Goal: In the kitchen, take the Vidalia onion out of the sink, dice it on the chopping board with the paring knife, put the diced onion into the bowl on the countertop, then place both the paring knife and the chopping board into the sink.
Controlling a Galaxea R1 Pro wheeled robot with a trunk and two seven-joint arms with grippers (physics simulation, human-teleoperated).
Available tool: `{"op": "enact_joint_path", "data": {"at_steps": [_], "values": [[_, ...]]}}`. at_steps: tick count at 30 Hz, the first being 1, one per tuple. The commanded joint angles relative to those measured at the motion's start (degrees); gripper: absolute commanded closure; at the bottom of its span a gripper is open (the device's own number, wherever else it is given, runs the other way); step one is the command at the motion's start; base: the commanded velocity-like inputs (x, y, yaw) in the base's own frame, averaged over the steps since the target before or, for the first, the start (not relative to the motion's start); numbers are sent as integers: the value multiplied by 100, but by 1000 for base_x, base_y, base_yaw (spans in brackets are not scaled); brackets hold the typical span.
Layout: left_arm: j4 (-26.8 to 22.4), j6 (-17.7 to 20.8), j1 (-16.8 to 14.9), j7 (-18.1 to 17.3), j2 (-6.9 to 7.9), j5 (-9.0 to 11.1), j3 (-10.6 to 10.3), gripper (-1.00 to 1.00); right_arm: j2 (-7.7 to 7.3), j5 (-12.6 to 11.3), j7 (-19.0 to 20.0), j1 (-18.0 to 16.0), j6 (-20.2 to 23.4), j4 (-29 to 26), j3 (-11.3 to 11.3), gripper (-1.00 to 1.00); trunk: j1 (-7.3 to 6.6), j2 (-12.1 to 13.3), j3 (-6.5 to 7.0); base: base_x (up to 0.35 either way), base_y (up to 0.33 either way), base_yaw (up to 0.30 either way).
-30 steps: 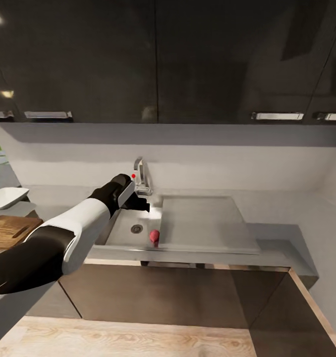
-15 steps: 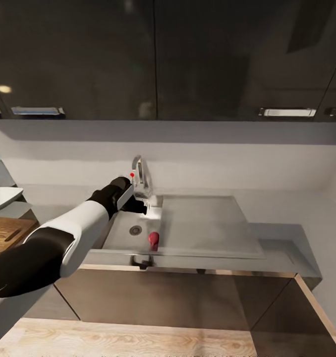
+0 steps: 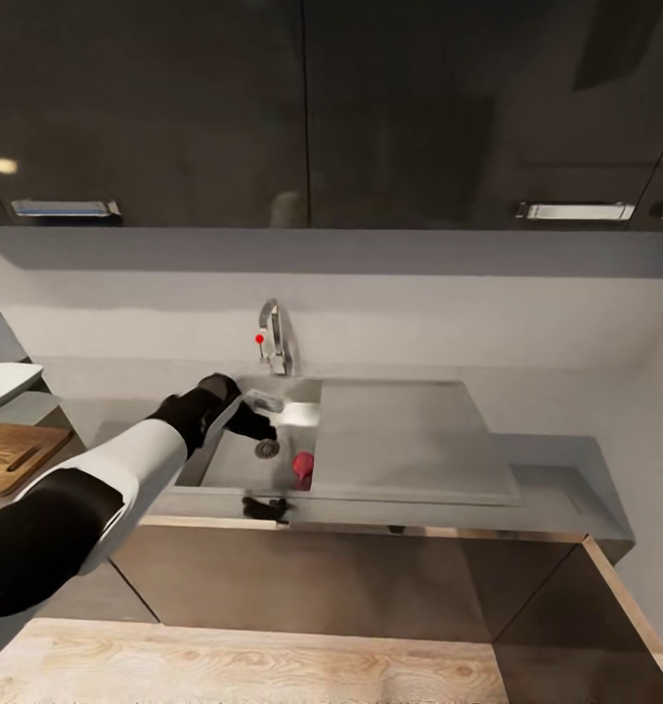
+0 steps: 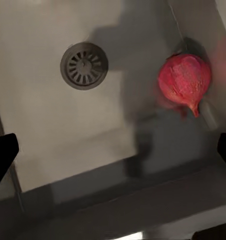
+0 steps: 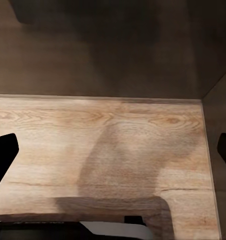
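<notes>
The left gripper (image 3: 251,422) hangs above the sink (image 3: 410,440) with its dark fingers (image 4: 3,155) spread wide apart and empty, one tip at each edge of the left wrist view, pointing down at the steel basin floor. Between those tips lie the round drain (image 4: 84,64) and, apart from it, the Vidalia onion (image 4: 185,82), a pinkish-red bulb with a short pointed tip, resting on the basin floor close against a basin wall (nothing touches it). In the head view the onion (image 3: 302,464) sits at the basin's right side, just beside the flat drainboard (image 3: 410,430), with the drain (image 3: 267,449) to its left and the gripper above and behind the drain. The chrome tap (image 3: 274,340) with its red dot stands at the back of the basin. The white and black left arm (image 3: 126,469) reaches in from the lower left over the grey tabletop (image 3: 566,469). On the far left of that tabletop lies the wooden chopping board (image 3: 14,455), and just behind it the white bowl (image 3: 4,381), partly cut off by the frame edge. The right gripper (image 5: 113,150) has its fingers (image 5: 4,152) released and wide, holding nothing, above a light wooden floor (image 5: 93,150) beside dark cabinet fronts (image 5: 103,45).
</notes>
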Motion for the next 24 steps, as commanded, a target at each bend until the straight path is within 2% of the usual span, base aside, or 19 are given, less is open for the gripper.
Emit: {"op": "enact_joint_path", "data": {"at_steps": [1, 2, 7, 24], "values": [[-2, -31, -7, -66, 20, 58, -145, -100, 10, 20, 55, -1, -12, -10, -39, -100, 4, -13, -20, 0, 0, 0], [0, -116, -6, -197, 49, 59, -293, -100, 10, 22, 54, -1, -12, -5, -39, -100, 4, -13, -29, 0, 0, 0], [-12, -264, -5, -573, 114, 54, -513, -100, 10, 21, 50, -1, -12, 12, -39, -100, 4, -13, -74, 0, 0, 0], [-31, -586, -5, -834, 132, 56, -578, -100, 10, 22, 48, -1, -12, 16, -39, -100, 4, -13, -227, 0, 0, 0]]}}
